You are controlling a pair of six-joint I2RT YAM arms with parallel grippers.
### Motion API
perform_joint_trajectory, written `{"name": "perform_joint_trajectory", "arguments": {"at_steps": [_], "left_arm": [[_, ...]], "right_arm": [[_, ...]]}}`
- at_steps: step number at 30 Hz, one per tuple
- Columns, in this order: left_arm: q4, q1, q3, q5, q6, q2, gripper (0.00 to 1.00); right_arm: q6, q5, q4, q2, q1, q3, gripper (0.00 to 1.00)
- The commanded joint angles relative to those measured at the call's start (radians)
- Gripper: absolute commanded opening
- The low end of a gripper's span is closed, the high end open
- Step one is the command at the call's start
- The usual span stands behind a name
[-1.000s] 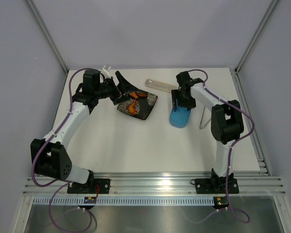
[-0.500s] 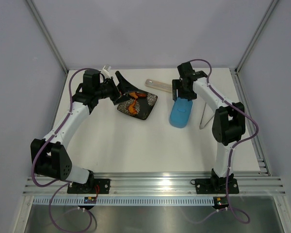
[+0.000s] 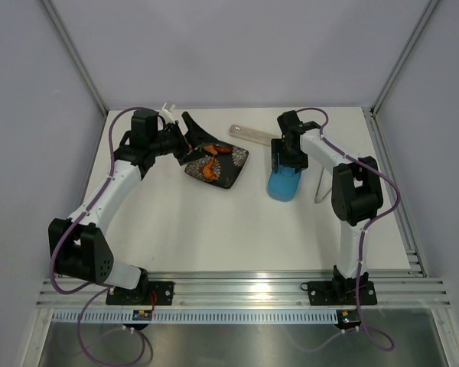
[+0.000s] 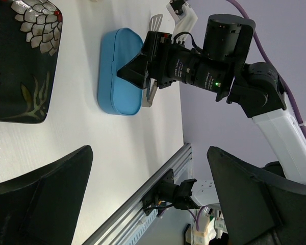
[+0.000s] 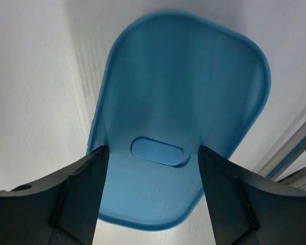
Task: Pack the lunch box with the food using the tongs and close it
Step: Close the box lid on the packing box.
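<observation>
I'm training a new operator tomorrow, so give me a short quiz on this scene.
1. True or false: the lunch box has its lid on.
2. The tongs lie: A) left of the lunch box; B) right of it; C) on top of it.
3. Which gripper straddles the lunch box?

Key: 1 true; 2 B; 3 the right gripper.
</observation>
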Motion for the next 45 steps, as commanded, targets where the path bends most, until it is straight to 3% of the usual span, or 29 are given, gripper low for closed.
{"name": "perform_joint_trajectory", "arguments": {"at_steps": [1,13,24,35,41,45], "left_arm": [[0.029,-0.001,0.026,0.003,0.011,0.007,0.99],[0.021,-0.001,0.027,-0.002,0.018,0.002,0.99],[0.01,-0.001,0.03,0.001,0.024,0.0,0.99],[0.016,-0.001,0.032,0.008,0.021,0.004,0.99],[0.019,-0.001,0.017,0.006,0.021,-0.009,0.99],[0.018,-0.001,0.003,0.001,0.021,-0.019,0.99]], "right_arm": [[-0.004,0.008,-0.026,-0.028,0.005,0.036,0.78],[-0.008,0.034,-0.091,0.004,-0.032,0.257,0.78],[0.047,-0.006,-0.026,0.128,-0.041,0.132,0.76],[0.036,0.066,-0.069,-0.008,-0.041,0.201,0.75],[0.042,0.1,-0.085,0.022,-0.041,0.227,0.75],[0.051,0.092,-0.059,0.048,-0.038,0.155,0.75]]}}
